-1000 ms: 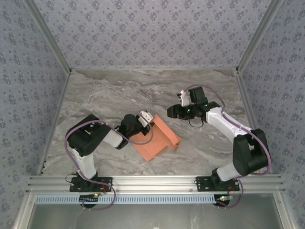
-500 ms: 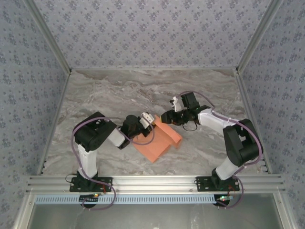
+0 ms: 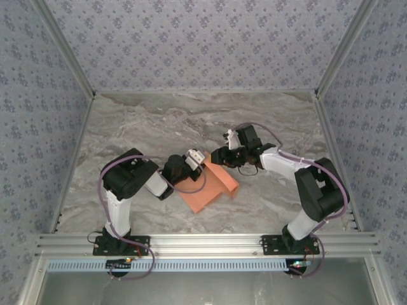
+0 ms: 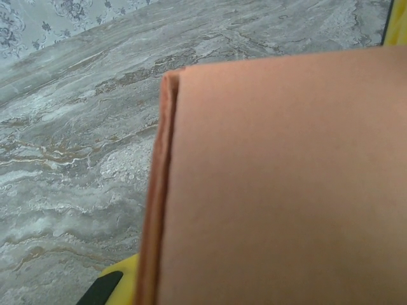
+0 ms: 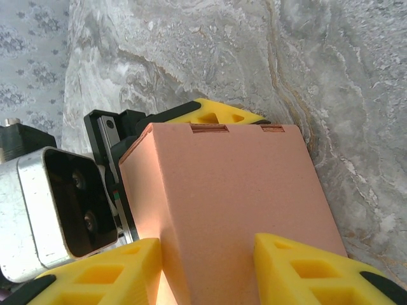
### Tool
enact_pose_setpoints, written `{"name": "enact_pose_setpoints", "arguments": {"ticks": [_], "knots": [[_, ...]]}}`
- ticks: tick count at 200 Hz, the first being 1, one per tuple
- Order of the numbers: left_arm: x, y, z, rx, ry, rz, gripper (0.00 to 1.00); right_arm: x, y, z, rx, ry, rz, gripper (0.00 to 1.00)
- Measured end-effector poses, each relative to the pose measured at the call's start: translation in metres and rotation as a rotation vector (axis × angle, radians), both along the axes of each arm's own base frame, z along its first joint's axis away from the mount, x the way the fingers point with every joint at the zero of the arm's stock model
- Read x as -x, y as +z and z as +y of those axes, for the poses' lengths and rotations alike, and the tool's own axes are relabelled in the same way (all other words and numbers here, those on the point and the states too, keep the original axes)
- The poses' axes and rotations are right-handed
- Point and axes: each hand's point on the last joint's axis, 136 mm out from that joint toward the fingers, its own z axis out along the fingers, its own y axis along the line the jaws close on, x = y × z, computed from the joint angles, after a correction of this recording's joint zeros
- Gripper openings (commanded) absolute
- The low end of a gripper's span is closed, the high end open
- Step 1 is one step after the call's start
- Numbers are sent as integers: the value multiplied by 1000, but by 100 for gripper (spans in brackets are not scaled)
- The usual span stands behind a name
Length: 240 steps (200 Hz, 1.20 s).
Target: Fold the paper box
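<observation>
The salmon-orange paper box [image 3: 205,190] lies partly folded on the marble table, one panel raised toward the back right. My left gripper [image 3: 198,164] is shut on its upper left edge. In the left wrist view the paper box [image 4: 280,178] covers most of the picture, with one yellow finger [image 4: 117,286] beside its doubled edge. My right gripper [image 3: 218,157] is at the box's far corner. In the right wrist view its yellow fingers [image 5: 305,267] stand apart, straddling the folded ridge of the paper box [image 5: 235,184]. Two slots show at that panel's far end.
The left gripper's yellow finger [image 5: 216,114] and its camera body [image 5: 57,203] sit right behind the box, close to my right fingers. Patterned walls [image 3: 203,44] enclose the marble table [image 3: 146,127] on three sides. A metal rail [image 3: 203,244] runs along the near edge.
My right gripper has moved left from the open table onto the box's far corner, its jaws narrowing a little. The box has shifted slightly left. The left gripper stays at the box's edge.
</observation>
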Motion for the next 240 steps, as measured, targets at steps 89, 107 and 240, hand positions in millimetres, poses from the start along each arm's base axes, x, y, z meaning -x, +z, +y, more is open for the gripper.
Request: {"name": "enact_pose_setpoints", "arguments": {"ticks": [89, 107, 240], "knots": [[2, -4, 7, 4, 39, 15, 47, 8, 2, 0, 15, -94, 0, 37], [8, -6, 12, -9, 31, 20, 57, 5, 4, -1, 56, -87, -27, 37], [15, 56, 48, 140, -15, -3, 73, -11, 6, -3, 253, 11, -39, 52]]}}
